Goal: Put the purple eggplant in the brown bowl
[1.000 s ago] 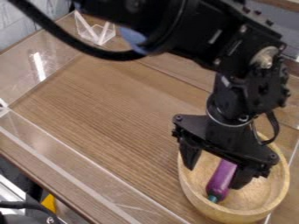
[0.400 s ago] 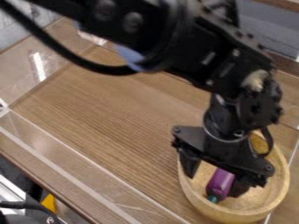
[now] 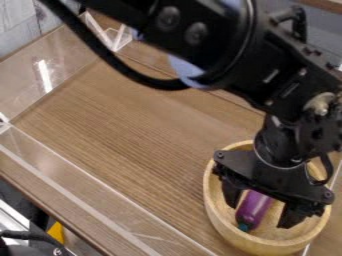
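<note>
Camera view: no readable labels or writing anywhere. Versus a second ago the arm has shifted right and sits lower over the bowl (image 3: pixel 227 208), which is at the table's (image 3: pixel 120 120) near right corner, and the eggplant (image 3: pixel 254 208) shows about as much, with its teal tip still visible. Gripper (image 3: pixel 270 208) points down with jaws spread wide on either side of the eggplant, which lies inside the bowl; can't tell whether the fingers touch it, no grip visible.
</note>
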Motion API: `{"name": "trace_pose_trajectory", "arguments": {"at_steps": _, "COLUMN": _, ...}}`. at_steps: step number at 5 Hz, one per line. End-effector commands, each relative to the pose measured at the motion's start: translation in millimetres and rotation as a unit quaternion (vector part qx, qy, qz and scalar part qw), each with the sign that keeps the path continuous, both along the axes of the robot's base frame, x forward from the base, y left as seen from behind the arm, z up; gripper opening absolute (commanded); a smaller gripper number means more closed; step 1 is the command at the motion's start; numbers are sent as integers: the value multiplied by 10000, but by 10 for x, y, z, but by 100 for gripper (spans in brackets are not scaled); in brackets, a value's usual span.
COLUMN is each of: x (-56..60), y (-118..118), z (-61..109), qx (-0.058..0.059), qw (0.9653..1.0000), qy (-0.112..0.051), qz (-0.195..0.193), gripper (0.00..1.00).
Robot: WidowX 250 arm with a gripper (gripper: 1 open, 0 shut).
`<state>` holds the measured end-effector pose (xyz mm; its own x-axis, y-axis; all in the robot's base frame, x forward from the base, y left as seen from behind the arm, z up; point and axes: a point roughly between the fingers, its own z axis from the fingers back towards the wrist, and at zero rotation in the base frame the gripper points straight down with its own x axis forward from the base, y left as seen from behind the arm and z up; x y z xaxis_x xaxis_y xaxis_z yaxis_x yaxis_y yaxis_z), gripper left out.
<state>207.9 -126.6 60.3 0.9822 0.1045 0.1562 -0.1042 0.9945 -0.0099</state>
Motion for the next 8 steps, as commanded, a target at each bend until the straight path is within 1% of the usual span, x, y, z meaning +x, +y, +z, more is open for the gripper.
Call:
{"name": "trace_pose_trajectory", "arguments": {"at_steps": 1, "x": 52, "y": 0, "z": 17, "qx": -60, "qw": 9999, "qy": -127, "qz": 38, "gripper": 0}}
{"name": "trace_pose_trajectory", "arguments": {"at_steps": 2, "x": 47, "y": 57, "z": -34, "qx": -48, "qw": 9999, "qy": -103, "qz": 103, "gripper": 100}}
{"name": "trace_pose_trajectory", "arguments": {"at_steps": 3, "x": 40, "y": 117, "z": -80, "qx": -35, "qw": 9998, "qy": -80, "qz": 161, "gripper": 100}}
{"name": "trace_pose_trajectory", "arguments": {"at_steps": 4, "x": 109, "y": 144, "z": -102, "qx": -13, "qw": 9999, "qy": -71, "qz": 71, "gripper": 100}}
{"name": "trace_pose_trajectory", "arguments": {"at_steps": 5, "x": 93, "y": 113, "z": 35, "qx": 7, "qw": 10000, "qy": -62, "qz": 36, "gripper": 100}}
{"name": "trace_pose_trajectory", "arguments": {"at_steps": 6, "x": 93, "y": 85, "z": 168, "qx": -2, "qw": 10000, "qy": -68, "qz": 33, "gripper": 100}}
{"name": "trace_pose_trajectory", "arguments": {"at_steps": 7, "x": 179, "y": 73, "z": 182, "qx": -6, "qw": 9994, "qy": -107, "qz": 317, "gripper": 100}}
{"name": "trace_pose_trajectory", "arguments": {"at_steps": 8, "x": 240, "y": 35, "z": 157, "qx": 22, "qw": 9986, "qy": -100, "qz": 519, "gripper": 100}}
